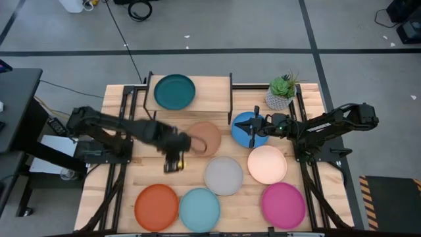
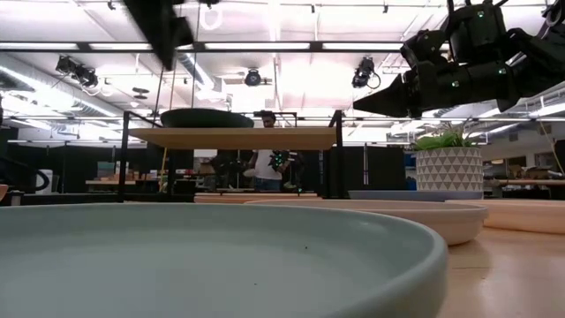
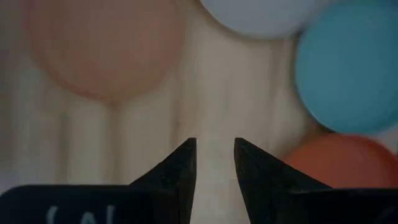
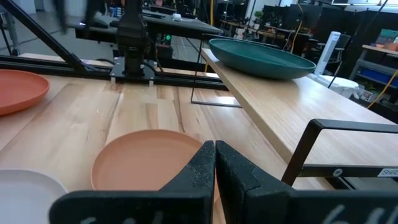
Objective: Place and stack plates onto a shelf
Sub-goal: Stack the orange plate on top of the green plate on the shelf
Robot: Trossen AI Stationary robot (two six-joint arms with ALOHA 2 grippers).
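The shelf (image 1: 210, 92) stands at the table's far edge, and the dark teal plate (image 1: 174, 91) lies on its left half. The other plates lie flat on the table: tan (image 1: 205, 138), blue (image 1: 245, 135), grey (image 1: 223, 175), cream (image 1: 267, 164), orange (image 1: 156, 206), light blue (image 1: 199, 209) and magenta (image 1: 283, 205). My left gripper (image 1: 172, 163) points down over bare wood just left of the tan plate (image 3: 106, 50), slightly open (image 3: 214, 155). My right gripper (image 1: 253, 128) hovers shut (image 4: 214, 149) above the blue plate and points toward the tan plate (image 4: 146, 158).
A potted plant (image 1: 283, 92) stands at the table's far right corner, behind the right gripper. Black frame rails (image 1: 125, 131) run along both table sides. A person (image 2: 265, 159) stands in the room beyond the shelf. Bare wood shows between the tan plate and the orange plate.
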